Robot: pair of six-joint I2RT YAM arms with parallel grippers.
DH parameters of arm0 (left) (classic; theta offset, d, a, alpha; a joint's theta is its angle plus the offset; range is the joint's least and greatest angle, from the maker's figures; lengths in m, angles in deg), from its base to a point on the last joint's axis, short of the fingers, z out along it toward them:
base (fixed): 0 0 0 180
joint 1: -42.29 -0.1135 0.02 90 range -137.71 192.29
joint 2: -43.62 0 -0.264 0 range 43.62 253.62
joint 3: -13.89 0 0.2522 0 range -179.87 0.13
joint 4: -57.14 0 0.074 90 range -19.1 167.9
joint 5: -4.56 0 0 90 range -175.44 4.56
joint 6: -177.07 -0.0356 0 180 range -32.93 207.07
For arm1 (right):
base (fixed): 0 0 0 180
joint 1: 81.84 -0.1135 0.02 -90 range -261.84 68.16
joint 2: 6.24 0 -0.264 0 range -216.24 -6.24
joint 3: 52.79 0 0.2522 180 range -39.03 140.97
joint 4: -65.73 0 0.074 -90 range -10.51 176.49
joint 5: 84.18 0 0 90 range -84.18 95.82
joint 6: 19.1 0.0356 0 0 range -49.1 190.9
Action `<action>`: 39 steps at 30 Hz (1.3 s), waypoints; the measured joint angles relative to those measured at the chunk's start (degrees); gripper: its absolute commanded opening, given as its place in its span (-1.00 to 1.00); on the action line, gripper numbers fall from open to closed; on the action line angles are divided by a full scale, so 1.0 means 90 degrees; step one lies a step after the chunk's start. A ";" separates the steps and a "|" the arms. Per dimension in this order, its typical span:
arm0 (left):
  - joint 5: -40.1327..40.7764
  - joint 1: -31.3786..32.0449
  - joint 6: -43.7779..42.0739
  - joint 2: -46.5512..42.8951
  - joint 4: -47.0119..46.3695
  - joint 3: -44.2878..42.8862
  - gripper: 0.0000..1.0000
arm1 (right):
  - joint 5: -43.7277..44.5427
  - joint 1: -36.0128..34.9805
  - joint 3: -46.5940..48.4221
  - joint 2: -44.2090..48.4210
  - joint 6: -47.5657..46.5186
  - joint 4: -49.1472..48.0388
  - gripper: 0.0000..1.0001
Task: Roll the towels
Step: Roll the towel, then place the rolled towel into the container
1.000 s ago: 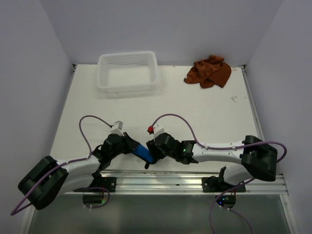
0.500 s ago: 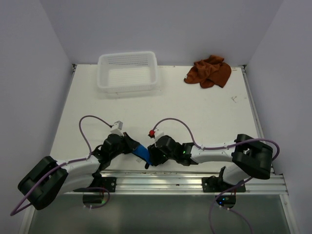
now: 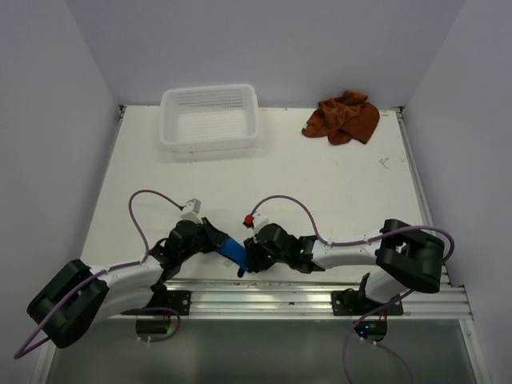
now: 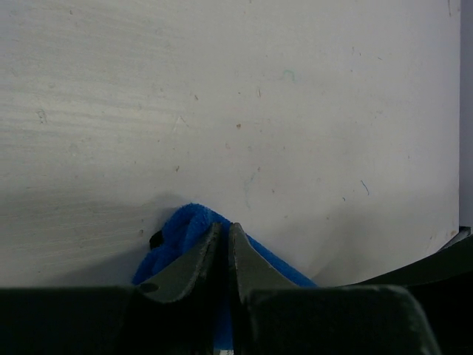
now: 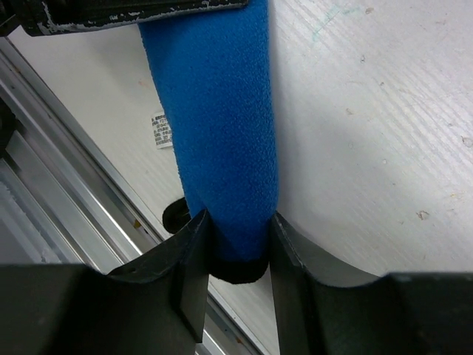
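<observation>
Black left gripper (image 4: 224, 229): fingers pressed almost together, only a sliver between the tips, pinching a fold at one end of the blue towel (image 4: 177, 237). The cloth bunches on both sides of the tips.

Right gripper (image 5: 236, 222): jaws partly spread, one finger on each side of the same towel's other end, pads against the cloth, which narrows where they meet it. Judged a grip on the bundle, not a loose straddle.

Blue towel (image 3: 234, 251): a narrow, elongated bundle slanting between the two grippers at the near edge of the table (image 3: 320, 192), just beyond the metal rail (image 3: 320, 290). The right wrist view shows a smooth, tube-like length with a dark hem at the gripped end. Whether it is a tight roll or only a long fold cannot be told.

Task progress, as a judgement: the first towel looks formed or nearly formed and is not yet set down; about halfway at most.

Rust-brown towel (image 3: 344, 118): a crumpled heap at the far right corner of the table, well apart from both grippers, not rolled. All the work on it is left to do.

White mesh basket (image 3: 210, 146): far left of the table, upright, nothing visible inside. Neither towel is in it or touching it.
</observation>
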State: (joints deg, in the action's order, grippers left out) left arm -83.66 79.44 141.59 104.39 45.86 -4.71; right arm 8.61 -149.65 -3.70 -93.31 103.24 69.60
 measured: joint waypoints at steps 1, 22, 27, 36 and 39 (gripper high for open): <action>0.0002 0.0000 0.0000 -0.0058 0.0044 0.0007 -0.70 | -0.0022 0.0000 0.0000 -0.0002 -0.0002 -0.0007 -0.32; 0.0908 -0.0002 -0.0585 -0.1401 0.2924 -0.1093 -0.55 | 0.0187 -0.0333 0.0267 -0.0272 -0.0187 0.0036 -1.00; 0.1518 -0.0002 -0.1042 -0.1671 0.3721 -0.1916 -0.46 | 0.0636 -0.0396 0.0338 -0.0148 -0.0335 0.0389 -1.00; 0.2348 -0.0002 -0.1753 -0.1778 0.4354 -0.2807 -0.44 | 0.1496 -0.0389 0.1100 -0.0274 -0.0884 0.1358 -1.00; 0.2528 -0.0002 -0.1868 -0.1773 0.4449 -0.2868 -0.44 | 0.1727 -0.0376 0.1566 -0.0457 -0.1190 0.1620 -1.00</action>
State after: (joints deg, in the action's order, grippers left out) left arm -60.91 79.42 124.79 88.44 85.90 -30.52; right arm 24.15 -153.04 10.40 -97.42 92.53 84.18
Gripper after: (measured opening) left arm 0.280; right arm 0.239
